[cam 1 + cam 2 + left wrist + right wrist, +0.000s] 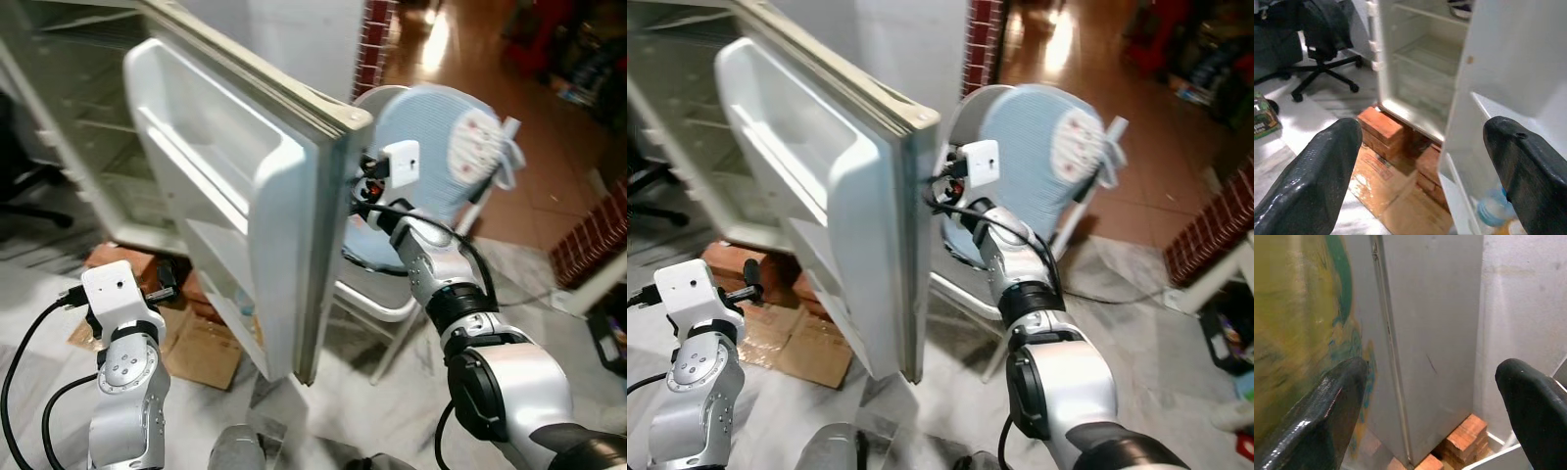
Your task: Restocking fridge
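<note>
The fridge (88,117) stands open on bricks (1382,127), its door (245,196) swung out between the arms. A chair (441,157) crowds behind the door's edge. Flattened cardboard (201,348) lies below. The right gripper (1432,396) and left gripper (1420,166) both have fingers spread, holding nothing.
</note>
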Controlling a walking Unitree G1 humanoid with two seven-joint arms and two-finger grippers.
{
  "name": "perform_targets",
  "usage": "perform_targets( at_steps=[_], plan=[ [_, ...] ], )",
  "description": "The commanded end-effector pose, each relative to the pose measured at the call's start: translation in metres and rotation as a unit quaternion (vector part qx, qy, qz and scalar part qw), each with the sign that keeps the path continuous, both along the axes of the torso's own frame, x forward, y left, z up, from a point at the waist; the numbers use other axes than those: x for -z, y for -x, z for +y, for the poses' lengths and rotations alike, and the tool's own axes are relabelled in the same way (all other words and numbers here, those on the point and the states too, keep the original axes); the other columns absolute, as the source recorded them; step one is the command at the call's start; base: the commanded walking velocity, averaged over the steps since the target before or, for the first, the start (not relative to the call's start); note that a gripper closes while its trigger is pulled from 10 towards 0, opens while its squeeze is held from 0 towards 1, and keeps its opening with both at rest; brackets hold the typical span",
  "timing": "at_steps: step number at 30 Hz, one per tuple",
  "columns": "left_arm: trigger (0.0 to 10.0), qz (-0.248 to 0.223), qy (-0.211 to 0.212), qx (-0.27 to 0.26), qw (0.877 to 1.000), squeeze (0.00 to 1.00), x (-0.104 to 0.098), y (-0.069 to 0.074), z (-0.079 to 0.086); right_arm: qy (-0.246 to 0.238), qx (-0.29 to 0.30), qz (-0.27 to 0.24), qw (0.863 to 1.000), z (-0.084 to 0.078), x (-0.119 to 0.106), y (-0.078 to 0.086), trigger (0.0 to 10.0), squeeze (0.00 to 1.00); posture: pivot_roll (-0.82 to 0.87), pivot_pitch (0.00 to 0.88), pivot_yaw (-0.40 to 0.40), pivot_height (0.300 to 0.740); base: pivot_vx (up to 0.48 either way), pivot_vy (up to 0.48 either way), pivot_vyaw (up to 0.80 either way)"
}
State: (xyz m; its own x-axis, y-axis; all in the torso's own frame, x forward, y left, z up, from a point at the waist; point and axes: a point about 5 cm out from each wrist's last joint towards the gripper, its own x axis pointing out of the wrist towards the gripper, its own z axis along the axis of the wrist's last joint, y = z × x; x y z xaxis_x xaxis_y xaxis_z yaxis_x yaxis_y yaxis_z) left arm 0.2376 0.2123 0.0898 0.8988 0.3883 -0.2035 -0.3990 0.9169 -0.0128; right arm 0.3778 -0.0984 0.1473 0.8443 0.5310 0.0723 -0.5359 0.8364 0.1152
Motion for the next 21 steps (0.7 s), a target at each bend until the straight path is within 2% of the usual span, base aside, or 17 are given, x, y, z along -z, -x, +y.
perform_targets(
  at_steps=[1,6,9,13,21],
  plan=[
    [10.0,0.004,-0.001,-0.002,1.0,0.0,0.0,0.0,0.001,0.017,-0.005,-0.012,1.0,0.01,-0.006,-0.001,10.0,0.0,0.12,0.001,-0.037,0.74,0.0,0.48,0.0],
    [10.0,0.003,-0.005,-0.004,1.0,0.0,0.0,0.0,0.002,0.013,-0.02,-0.005,1.0,0.019,-0.008,0.002,10.0,0.0,0.12,0.001,-0.033,0.74,0.0,0.48,0.0],
    [10.0,0.004,-0.007,-0.004,1.0,0.0,0.0,-0.001,0.002,0.033,-0.046,-0.009,0.998,0.024,-0.008,0.006,10.0,0.0,0.12,0.0,-0.035,0.74,0.0,0.48,0.0],
    [10.0,0.004,-0.008,-0.003,1.0,0.0,0.0,-0.002,0.002,0.068,-0.032,-0.006,0.997,0.018,-0.002,0.006,10.0,0.0,0.12,0.0,-0.037,0.74,0.0,0.48,0.0],
    [10.0,0.008,-0.013,-0.007,1.0,0.0,0.0,-0.002,0.002,0.081,0.007,0.015,0.997,0.008,0.003,0.004,10.0,0.0,0.12,0.0,-0.035,0.74,0.0,0.48,0.0]
  ],
)
